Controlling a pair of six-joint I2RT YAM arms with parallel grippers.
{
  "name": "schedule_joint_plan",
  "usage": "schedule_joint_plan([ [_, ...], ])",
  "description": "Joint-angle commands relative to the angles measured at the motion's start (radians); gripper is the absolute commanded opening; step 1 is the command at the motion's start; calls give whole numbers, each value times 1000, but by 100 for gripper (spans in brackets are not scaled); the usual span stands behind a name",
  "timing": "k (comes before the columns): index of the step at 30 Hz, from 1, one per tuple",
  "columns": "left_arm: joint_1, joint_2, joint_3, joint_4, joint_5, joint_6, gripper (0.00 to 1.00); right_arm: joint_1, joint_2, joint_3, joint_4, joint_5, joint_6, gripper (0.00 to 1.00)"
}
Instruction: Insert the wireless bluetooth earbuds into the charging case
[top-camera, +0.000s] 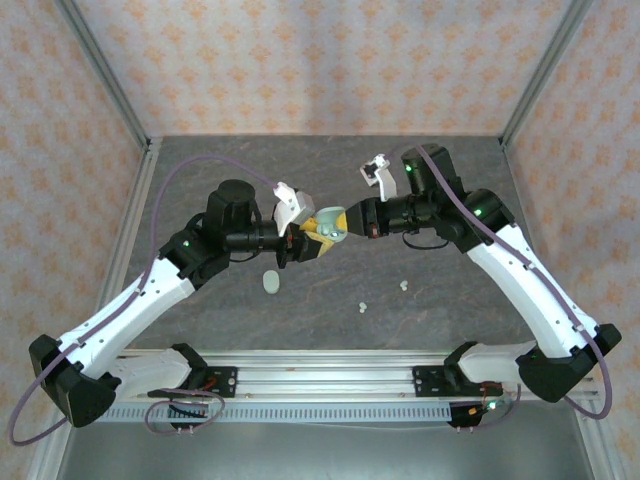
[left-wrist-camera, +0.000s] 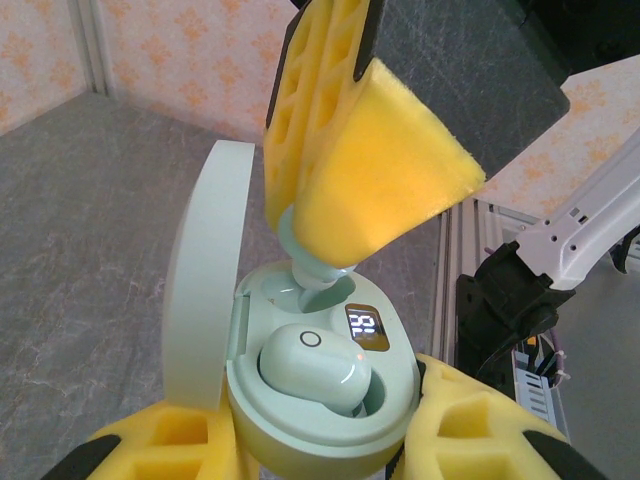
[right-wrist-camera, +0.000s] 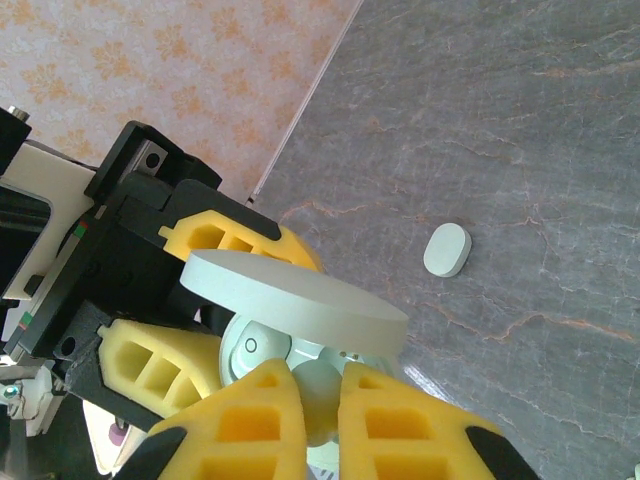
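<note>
Left gripper (left-wrist-camera: 320, 445) holds case (left-wrist-camera: 205, 280), right gripper (right-wrist-camera: 318, 420) earbud (left-wrist-camera: 318, 285)

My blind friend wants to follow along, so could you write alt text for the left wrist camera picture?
An open pale green charging case, gripped by the left hand with yellow foam fingers, has one earbud seated inside beside a small lit display. From above, the right hand holds a second earbud at the other socket.

Charging case (left-wrist-camera: 300, 425): pale green, held off table (top-camera: 450, 180), lid (left-wrist-camera: 205, 280) open upright, display (left-wrist-camera: 366, 325) lit. Earbud 1 (left-wrist-camera: 315, 365) seated in near well. Earbud 2 (left-wrist-camera: 316, 280) pinched, tip at far well. Earbud 3 (top-camera: 363, 305), earbud 4 (top-camera: 404, 285) loose on table. 2nd case (top-camera: 270, 283) closed, lying flat.
</note>
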Motion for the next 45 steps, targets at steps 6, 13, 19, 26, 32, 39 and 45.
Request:
schedule_joint_plan([
  [6,-10,-3,31,51,15,6,13,5,-8,26,-10,-17,4,12],
  [13,-11,-2,33,56,13,6,13,6,-15,23,-13,-14,13,12],
  [19,-10,-3,29,59,12,5,13,5,-25,3,28,-39,41,12],
  [26,-11,-9,30,58,6,8,13,6,-29,8,25,-38,47,12],
  [32,-10,-9,28,63,1,7,13,6,-28,6,5,-25,39,13],
  [39,-12,-11,25,67,1,5,13,5,-26,22,-2,-6,40,29],
  [45,-12,-15,23,66,-2,4,13,5,-17,41,-6,-6,46,36],
])
